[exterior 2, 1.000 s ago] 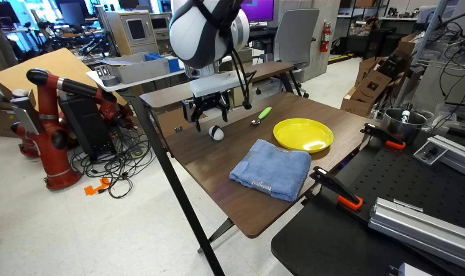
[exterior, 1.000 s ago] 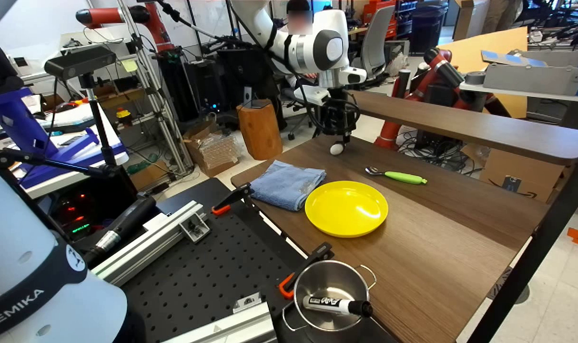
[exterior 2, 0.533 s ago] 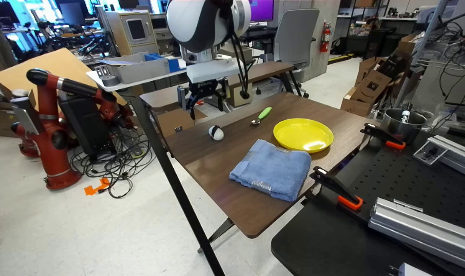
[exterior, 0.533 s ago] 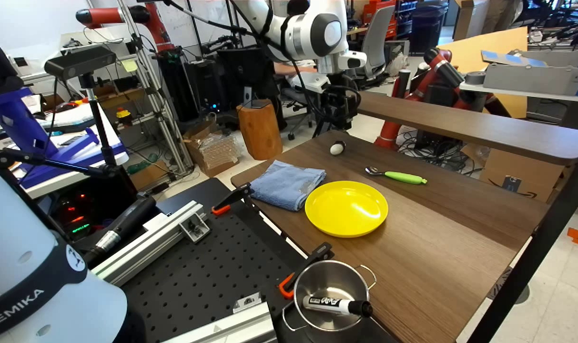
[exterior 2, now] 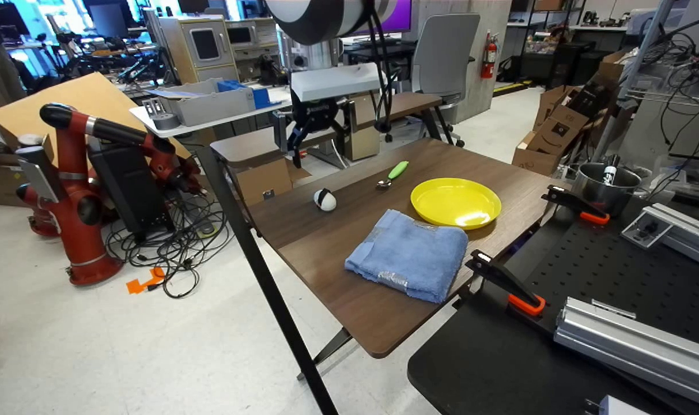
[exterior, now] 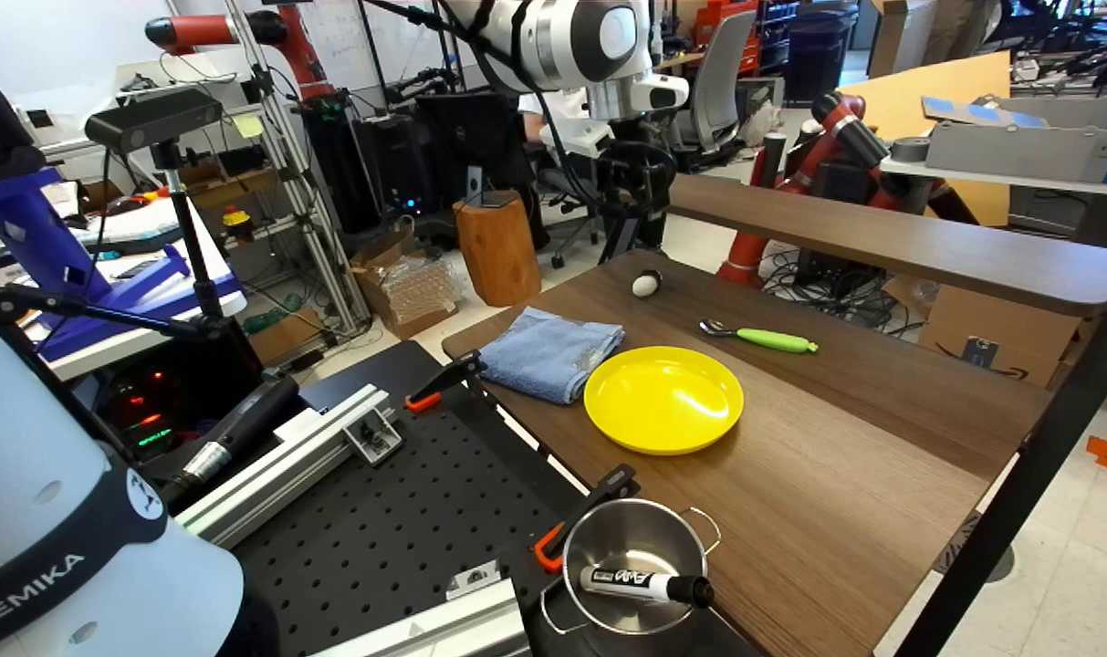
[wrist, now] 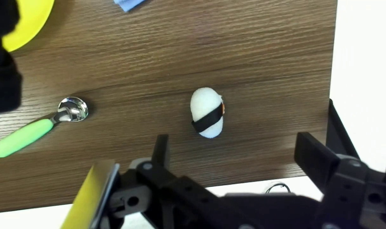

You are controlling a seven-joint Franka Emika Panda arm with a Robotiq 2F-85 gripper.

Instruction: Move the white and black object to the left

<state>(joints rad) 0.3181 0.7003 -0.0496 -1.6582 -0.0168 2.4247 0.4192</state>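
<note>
The white and black object (wrist: 205,103) is a small egg-shaped white thing with a black band. It lies on its side on the brown table near its far corner, and shows in both exterior views (exterior: 645,285) (exterior 2: 326,200). In the wrist view my gripper (wrist: 233,143) is open, with nothing between its two fingers. The object lies ahead of the fingers, nearer the left one, and apart from them. In both exterior views the gripper (exterior 2: 320,148) hangs well above the table, over or just beyond the edge by the object.
A spoon with a green handle (wrist: 22,138) lies beside the object. A yellow plate (exterior: 663,401) and a folded blue towel (exterior 2: 410,256) lie further back toward the base. A silver pot (exterior: 640,630) holds a marker. A raised shelf (exterior: 882,242) runs along the table's far side.
One second ago my gripper was low beside the object. It has risen and, in the last half second, shifted sideways. The object has not moved.
</note>
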